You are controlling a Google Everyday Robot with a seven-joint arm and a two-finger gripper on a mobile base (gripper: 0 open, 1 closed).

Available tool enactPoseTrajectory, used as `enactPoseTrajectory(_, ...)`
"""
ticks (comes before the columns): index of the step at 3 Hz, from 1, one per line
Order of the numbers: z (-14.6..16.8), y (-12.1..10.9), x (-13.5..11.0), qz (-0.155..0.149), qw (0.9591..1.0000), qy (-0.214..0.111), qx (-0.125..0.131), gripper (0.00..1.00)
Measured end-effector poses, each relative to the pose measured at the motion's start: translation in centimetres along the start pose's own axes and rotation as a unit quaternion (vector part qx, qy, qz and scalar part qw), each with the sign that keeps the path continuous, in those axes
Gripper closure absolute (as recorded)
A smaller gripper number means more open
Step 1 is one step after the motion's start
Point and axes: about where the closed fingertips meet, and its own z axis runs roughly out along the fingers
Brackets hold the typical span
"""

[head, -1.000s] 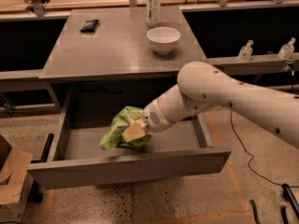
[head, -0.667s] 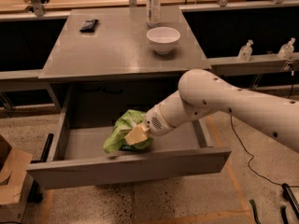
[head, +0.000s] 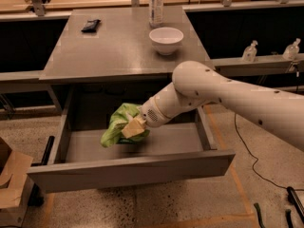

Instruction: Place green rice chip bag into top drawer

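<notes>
The green rice chip bag (head: 117, 124) is crinkly lime-green and sits inside the open top drawer (head: 133, 171), left of its middle, low over the drawer floor. My gripper (head: 133, 127) reaches in from the right on the white arm and is opening at the bag's right side; its tan fingers (head: 135, 125) are still at the bag. The drawer is pulled far out from under the grey desk (head: 118, 46), its flat grey front panel nearest the camera.
On the desk stand a white bowl (head: 166, 39), a clear bottle (head: 156, 4) behind it and a small black packet (head: 90, 25) at the back left. A cardboard box (head: 10, 184) sits on the floor left of the drawer. Cables lie on the floor at right.
The gripper and the bag have shifted slightly left and a little farther back inside the drawer. The grip on the bag is now opening.
</notes>
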Motion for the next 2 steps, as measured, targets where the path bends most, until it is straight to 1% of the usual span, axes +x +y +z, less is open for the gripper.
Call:
enactPoseTrajectory(1,1.09,-0.42,-2.5,-0.028,0.9991,0.027,-0.017,0.13)
enactPoseTrajectory(2,1.12,-0.05,-2.84,-0.032,0.9989,0.028,-0.021,0.0)
